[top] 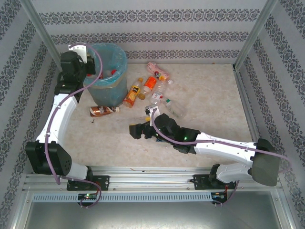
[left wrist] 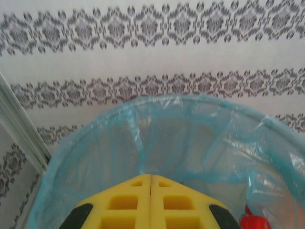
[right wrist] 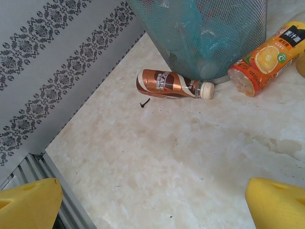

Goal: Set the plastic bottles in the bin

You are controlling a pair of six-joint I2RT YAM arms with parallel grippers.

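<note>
Hovering spread apart, the right gripper was faced by the brown bottle ahead, beside the bin; it could be rolled away if clipped. The left gripper was pressed together, empty.

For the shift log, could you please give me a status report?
Left gripper over bin, jaws shut, empty. Right gripper raised, jaws open, brown bottle ahead. Nothing between.

"NESCAFE" on brown bottle
</note>
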